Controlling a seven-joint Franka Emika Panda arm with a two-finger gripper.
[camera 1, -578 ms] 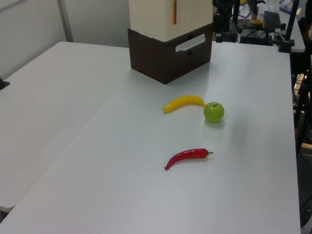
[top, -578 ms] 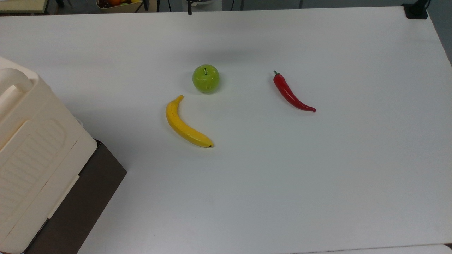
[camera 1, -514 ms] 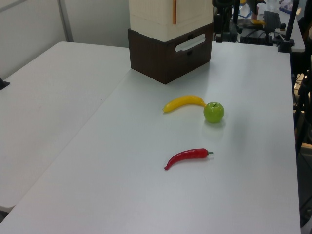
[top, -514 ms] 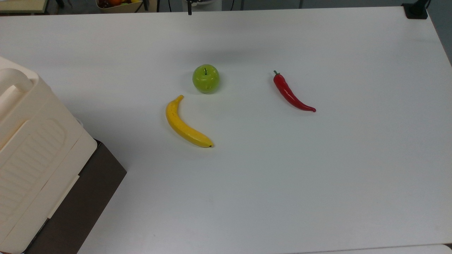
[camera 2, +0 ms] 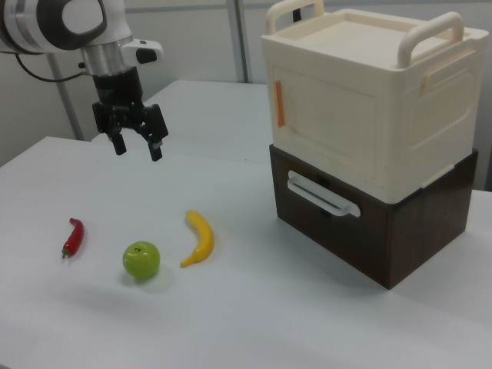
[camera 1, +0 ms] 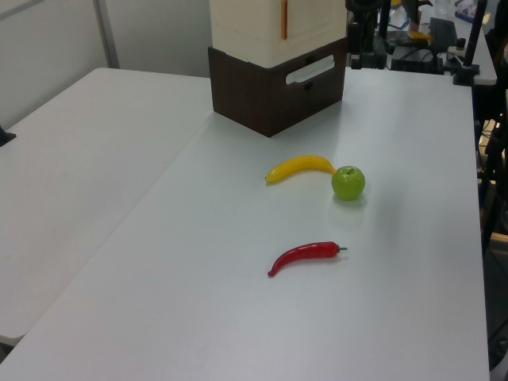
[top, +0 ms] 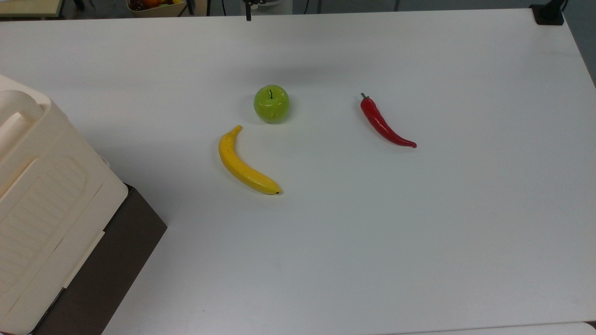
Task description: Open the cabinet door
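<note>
- While the gripper hangs in the air above the tabletop, its two fingers are spread apart with nothing between them.
- It points straight down, well apart from the cabinet, on the right view's left.
- The cabinet sits on a dark brown base near the tabletop's far edge in the left view, and at the top view's left edge.
- The cabinet door is the upright face with the orange tab along one vertical edge; it looks shut, flush with the box.
- That face looks toward the fruit side of the tabletop; its long axis runs level, along the cabinet's front.
- A cream handle runs level across the base's front, below the door.
- Between gripper and cabinet, the banana lies flat, lengthwise toward the far edge in the right view.
- The green apple sits just beside the banana, apart from it.
- The red chilli lies well apart from the cabinet, past the apple.
</note>
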